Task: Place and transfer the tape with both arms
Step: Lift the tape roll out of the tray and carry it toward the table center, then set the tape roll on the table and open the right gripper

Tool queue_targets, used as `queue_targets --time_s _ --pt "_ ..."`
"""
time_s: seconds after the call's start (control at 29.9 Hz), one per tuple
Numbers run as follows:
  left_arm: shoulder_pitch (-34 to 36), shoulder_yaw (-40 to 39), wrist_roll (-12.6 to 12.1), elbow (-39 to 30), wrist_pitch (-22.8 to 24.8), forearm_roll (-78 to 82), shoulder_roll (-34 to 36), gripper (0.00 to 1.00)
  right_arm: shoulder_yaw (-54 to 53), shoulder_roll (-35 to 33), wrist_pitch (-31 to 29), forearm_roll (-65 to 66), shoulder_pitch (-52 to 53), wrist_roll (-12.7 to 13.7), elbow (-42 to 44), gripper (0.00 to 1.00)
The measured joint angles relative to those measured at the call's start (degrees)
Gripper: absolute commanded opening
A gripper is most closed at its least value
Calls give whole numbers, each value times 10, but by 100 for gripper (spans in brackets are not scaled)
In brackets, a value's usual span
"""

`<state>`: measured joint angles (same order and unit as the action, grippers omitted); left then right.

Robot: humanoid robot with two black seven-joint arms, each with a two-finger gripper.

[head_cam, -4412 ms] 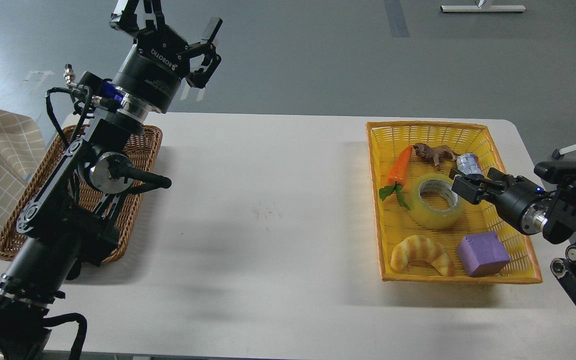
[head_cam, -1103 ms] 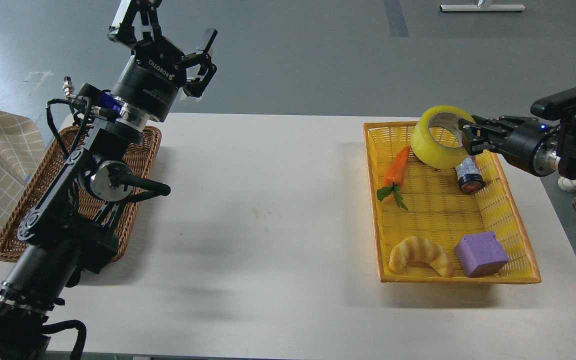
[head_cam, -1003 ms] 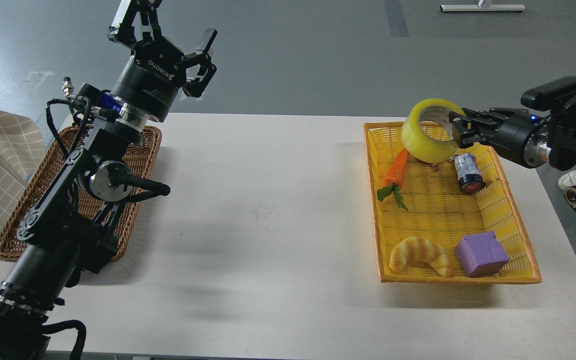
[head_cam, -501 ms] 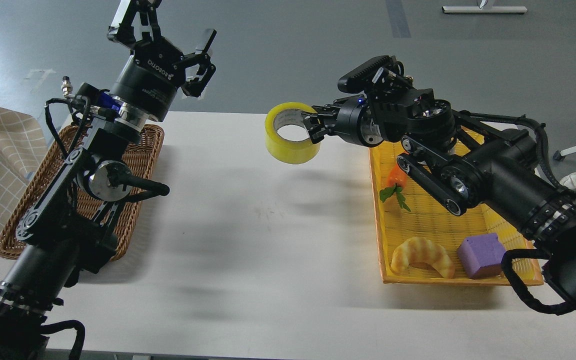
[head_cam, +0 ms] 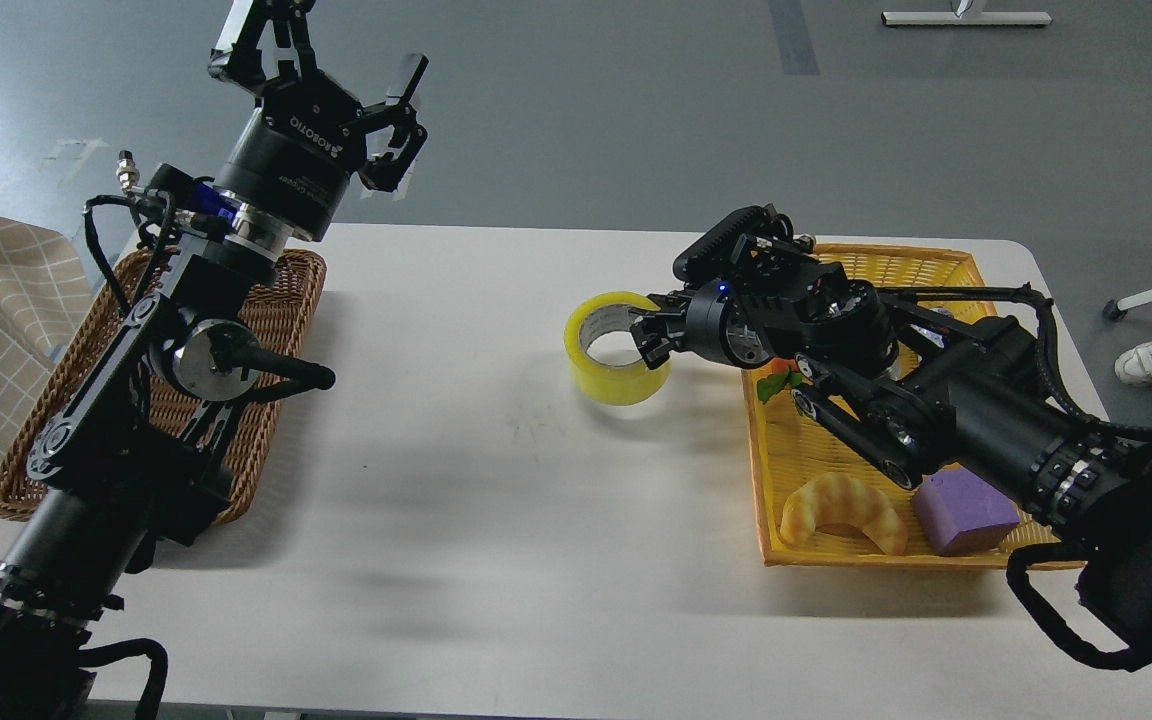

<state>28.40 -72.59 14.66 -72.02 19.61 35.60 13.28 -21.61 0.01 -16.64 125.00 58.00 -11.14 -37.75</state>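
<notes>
— What takes up the most room?

— The white table (head_cam: 496, 500), then my two black arms. The left arm (head_cam: 136, 400) comes in from seven o'clock and rises toward eleven o'clock; the right arm (head_cam: 976, 430) enters from four o'clock and reaches in toward the table's middle.

— And the baskets?

— A brown wicker basket (head_cam: 281, 300) lies at nine o'clock, partly behind the left arm. A yellow basket (head_cam: 806, 450) lies at three o'clock, with the right arm crossing over it.

— Where is the tape?

— The tape (head_cam: 618, 377) is just right of the table's centre, outside the yellow basket and near its nine o'clock edge. It lies low over the table or on it; I cannot tell which. Its hole faces up.

— Who has it?

— The right gripper (head_cam: 654, 335) pinches the roll's wall at its three o'clock side, one finger inside the core and one outside.

— And the other?

— The left gripper (head_cam: 321, 60) hangs high at eleven o'clock with fingers spread wide, holding nothing.

— What sits in the yellow basket?

— A purple block (head_cam: 966, 510) and a croissant (head_cam: 841, 510) at its six o'clock end, and green carrot leaves (head_cam: 776, 383) showing beside the right arm.
</notes>
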Motion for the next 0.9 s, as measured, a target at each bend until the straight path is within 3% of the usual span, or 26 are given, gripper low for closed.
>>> queue_targets --time_s 0.4,0.84,0.9 --pt "-1 1 0 0 0 -1 3 98 -17 0 19 0 -23 4 -6 10" --pt "-2 1 1 1 1 -1 4 98 -25 0 88 -18 -74 17 -7 10" --pt "-2 1 1 1 1 -1 4 98 -25 0 93 -19 -76 17 -7 14"
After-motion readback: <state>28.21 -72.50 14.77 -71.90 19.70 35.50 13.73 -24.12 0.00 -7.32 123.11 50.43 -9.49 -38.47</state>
